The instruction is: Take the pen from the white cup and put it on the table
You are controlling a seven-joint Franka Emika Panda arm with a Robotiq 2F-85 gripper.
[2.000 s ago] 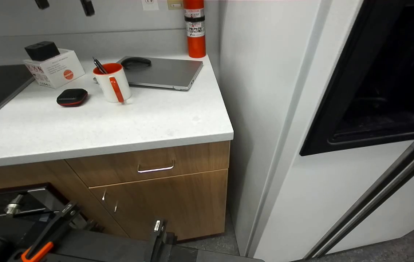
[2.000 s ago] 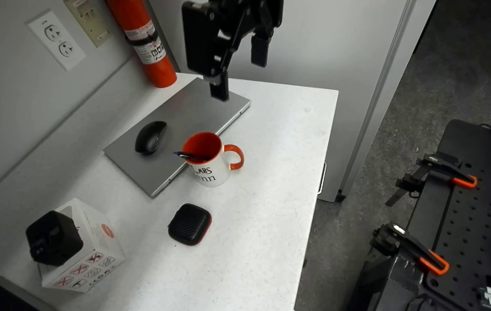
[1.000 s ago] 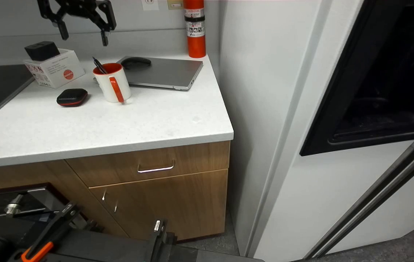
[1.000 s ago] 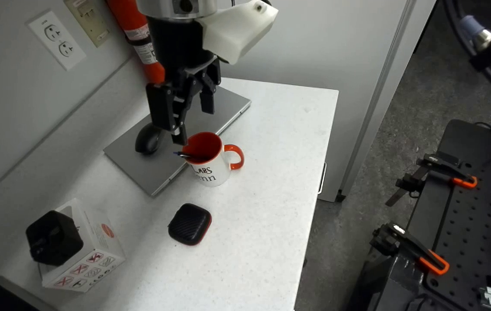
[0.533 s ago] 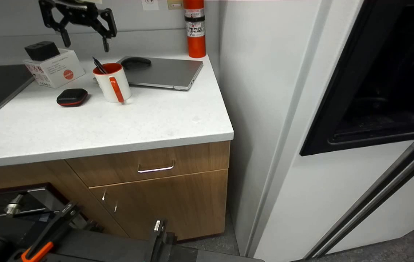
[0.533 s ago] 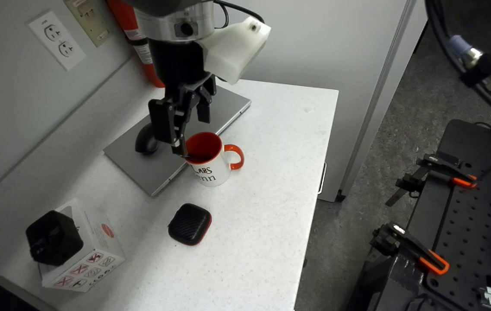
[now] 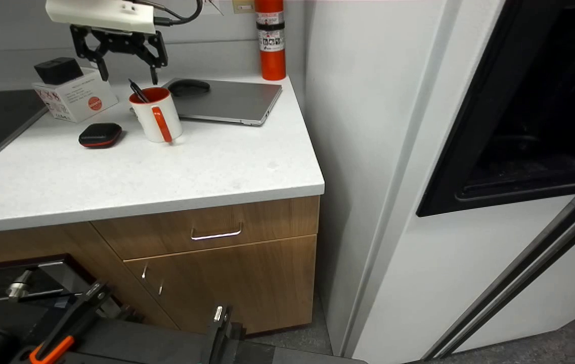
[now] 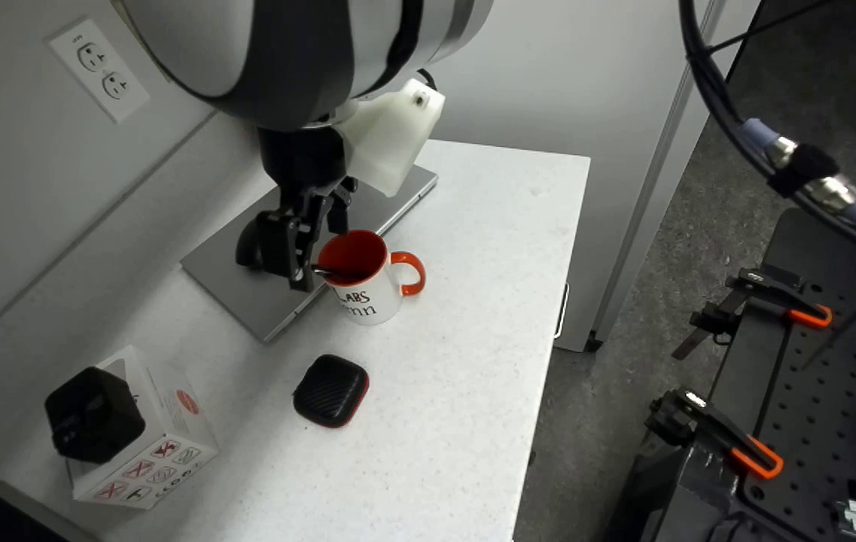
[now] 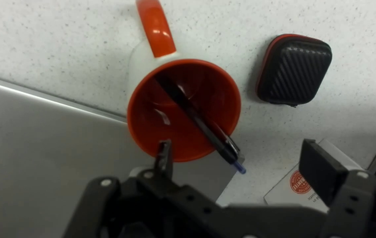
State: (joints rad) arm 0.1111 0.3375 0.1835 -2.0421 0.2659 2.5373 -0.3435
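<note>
With my gripper [image 9: 237, 142] spread wide and holding nothing, I judge the pen [image 9: 201, 123], leaning in the white cup [image 9: 219, 89] near the centre of the wrist view, to be light, stiff and perhaps slick, best pinched by the clip end [image 9: 228, 154] poking out toward the lower right.

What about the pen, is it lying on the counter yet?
No, the wrist view shows the pen leaning inside the white cup with one end sticking out.
</note>
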